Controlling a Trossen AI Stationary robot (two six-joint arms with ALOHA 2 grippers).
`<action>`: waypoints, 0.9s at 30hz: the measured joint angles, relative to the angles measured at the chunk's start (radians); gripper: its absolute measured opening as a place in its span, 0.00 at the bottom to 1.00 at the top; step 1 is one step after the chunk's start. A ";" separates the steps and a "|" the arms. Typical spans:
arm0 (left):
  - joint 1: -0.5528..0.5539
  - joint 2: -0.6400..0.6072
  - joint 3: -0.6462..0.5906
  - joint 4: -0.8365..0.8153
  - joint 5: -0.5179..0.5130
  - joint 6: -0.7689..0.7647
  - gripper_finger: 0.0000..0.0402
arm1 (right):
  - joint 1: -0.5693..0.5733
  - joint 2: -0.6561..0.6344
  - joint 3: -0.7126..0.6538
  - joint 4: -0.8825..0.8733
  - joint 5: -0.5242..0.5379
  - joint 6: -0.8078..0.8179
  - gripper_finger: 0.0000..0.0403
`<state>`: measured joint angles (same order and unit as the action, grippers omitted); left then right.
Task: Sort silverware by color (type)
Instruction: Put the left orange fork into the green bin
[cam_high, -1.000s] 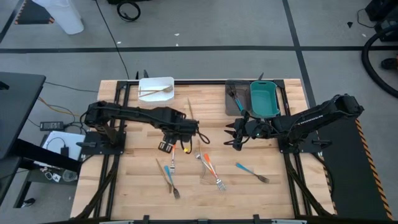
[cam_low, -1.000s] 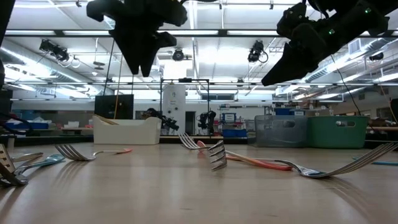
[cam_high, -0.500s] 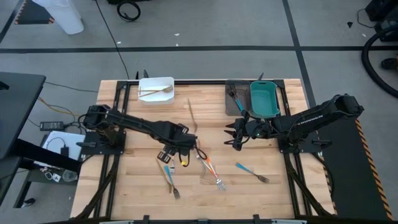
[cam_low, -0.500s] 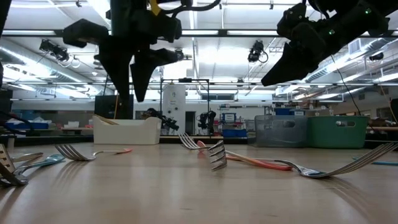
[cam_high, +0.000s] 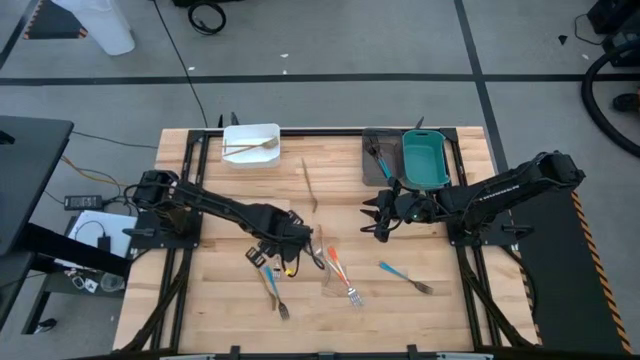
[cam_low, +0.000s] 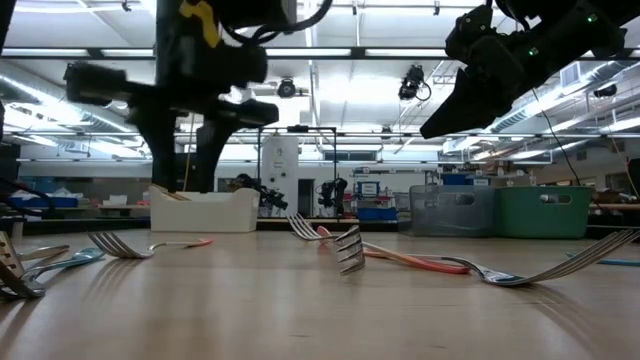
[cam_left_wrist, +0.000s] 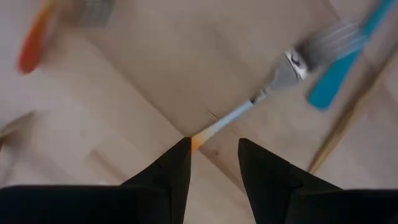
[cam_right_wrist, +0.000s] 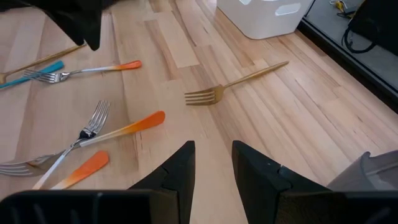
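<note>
Two black jointed arms. Left gripper (cam_left_wrist: 213, 152): two matte black, wedge-shaped fingers; a yellow marking on its wrist. Right gripper (cam_right_wrist: 212, 155): identical black tapered fingers; small green lights near its wrist.

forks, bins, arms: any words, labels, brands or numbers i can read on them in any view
None can be read in any view.
Low view: signs and boxes in the room behind the table are too small to read.
White bin, teal bin, fork: no print shows.
</note>
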<state>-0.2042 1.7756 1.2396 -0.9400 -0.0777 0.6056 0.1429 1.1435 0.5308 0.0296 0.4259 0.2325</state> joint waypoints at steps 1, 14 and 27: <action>-0.002 0.000 -0.009 0.000 0.002 0.050 0.35 | 0.000 0.000 0.000 0.000 0.001 0.000 0.29; -0.025 0.009 -0.056 0.156 0.041 0.478 0.35 | 0.000 0.000 0.000 0.022 0.003 -0.017 0.29; -0.018 0.096 -0.056 0.139 0.070 0.607 0.35 | 0.000 0.000 -0.001 0.032 0.003 -0.025 0.29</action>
<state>-0.2226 1.8718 1.1832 -0.8005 -0.0074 1.2123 0.1425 1.1435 0.5297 0.0614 0.4290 0.2077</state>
